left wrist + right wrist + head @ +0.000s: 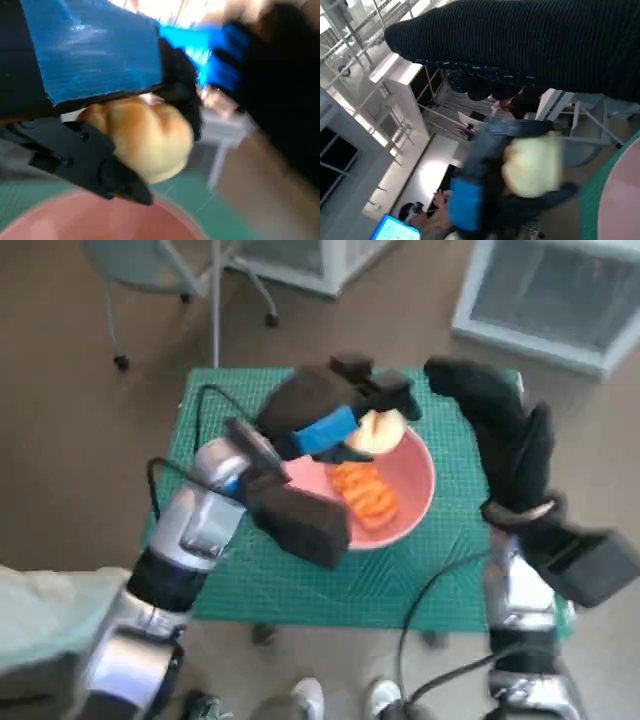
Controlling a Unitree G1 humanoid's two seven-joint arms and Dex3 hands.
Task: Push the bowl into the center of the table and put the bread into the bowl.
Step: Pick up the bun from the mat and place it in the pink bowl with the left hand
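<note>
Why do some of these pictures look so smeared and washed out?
Head view: soft throughout, the left hand over the pink bowl smeared. Left wrist view: the bread is fairly clear, but the far side streaks and the top glares white. Right wrist view: the bread and left hand blur; the glove of the right hand stays sharp.

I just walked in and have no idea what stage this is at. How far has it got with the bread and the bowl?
The pink bowl already sits around the middle of the green table, so the push looks done. Right now the left hand holds the bread roll above the bowl's far rim. Left: lower and release it. The right hand hovers nearby, holding nothing.
</note>
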